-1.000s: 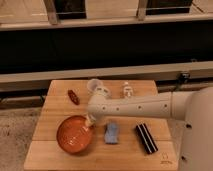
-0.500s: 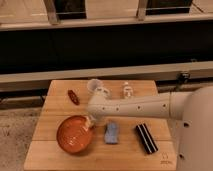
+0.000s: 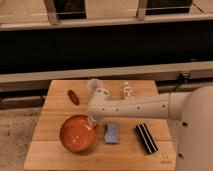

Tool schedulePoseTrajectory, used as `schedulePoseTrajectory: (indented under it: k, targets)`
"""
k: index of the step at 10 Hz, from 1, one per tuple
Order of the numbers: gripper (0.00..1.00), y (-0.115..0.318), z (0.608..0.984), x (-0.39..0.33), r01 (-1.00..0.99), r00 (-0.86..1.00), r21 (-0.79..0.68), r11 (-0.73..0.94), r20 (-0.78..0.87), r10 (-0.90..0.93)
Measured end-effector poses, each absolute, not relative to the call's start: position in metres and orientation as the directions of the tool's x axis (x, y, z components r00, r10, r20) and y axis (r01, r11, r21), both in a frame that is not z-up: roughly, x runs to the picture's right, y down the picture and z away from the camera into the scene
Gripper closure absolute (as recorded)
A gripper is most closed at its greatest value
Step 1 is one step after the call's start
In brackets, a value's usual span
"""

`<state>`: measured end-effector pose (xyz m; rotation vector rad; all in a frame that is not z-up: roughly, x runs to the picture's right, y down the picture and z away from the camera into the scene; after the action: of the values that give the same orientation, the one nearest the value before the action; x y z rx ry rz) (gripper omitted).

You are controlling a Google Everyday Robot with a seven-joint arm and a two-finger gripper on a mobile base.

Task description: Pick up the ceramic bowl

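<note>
The ceramic bowl [image 3: 76,135] is orange-red, wide and shallow, and sits on the front left part of the wooden table [image 3: 55,157]. My white arm reaches in from the right across the middle of the table. The gripper [image 3: 91,120] is down at the bowl's upper right rim, right against it. The gripper's fingertips can be seen at the rim.
A clear plastic cup [image 3: 94,86] and a small white bottle [image 3: 127,90] stand at the back of the table. A reddish-brown oblong item [image 3: 73,97] lies at the back left. A blue packet [image 3: 112,133] and a black box [image 3: 146,138] lie right of the bowl.
</note>
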<state>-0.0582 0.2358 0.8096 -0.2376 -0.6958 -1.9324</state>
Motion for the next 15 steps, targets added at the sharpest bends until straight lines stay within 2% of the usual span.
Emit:
schedulePoseTrajectory:
  k: [2,3,4,15]
  targets:
    - [0.87,0.237,0.809,-0.058,0.876,-0.462,0.369,-0.311,0.452,-0.763]
    - [0.93,0.237,0.809,-0.059,0.874,-0.465,0.373,-0.313,0.451,-0.762]
    - [0.95,0.236,0.806,-0.06,0.871,-0.469,0.377,-0.315,0.448,-0.761]
    - [0.95,0.222,0.793,-0.063,0.83,-0.532,0.42,-0.366,0.402,-0.745]
